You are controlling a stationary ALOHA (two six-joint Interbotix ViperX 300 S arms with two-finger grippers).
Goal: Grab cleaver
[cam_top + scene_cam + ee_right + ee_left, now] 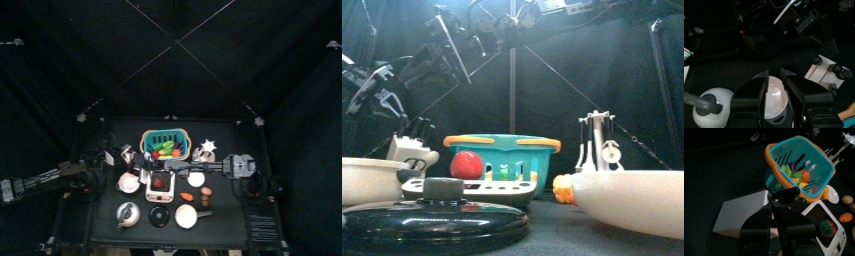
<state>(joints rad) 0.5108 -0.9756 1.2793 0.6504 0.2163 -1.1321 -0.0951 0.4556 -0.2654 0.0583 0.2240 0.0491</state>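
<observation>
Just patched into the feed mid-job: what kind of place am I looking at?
Likely a lab test pen set up as a mock kitchen: black curtains enclose a small table holding a teal basket, a pot lid and a white bowl.

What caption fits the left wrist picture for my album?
The left claw hangs above a white knife block, beside a teal basket of toy food.

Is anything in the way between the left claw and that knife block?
Nothing visible. In the left wrist view, the left gripper is already right beside the knife block, with no object between them. The teal basket sits beyond it.
</observation>
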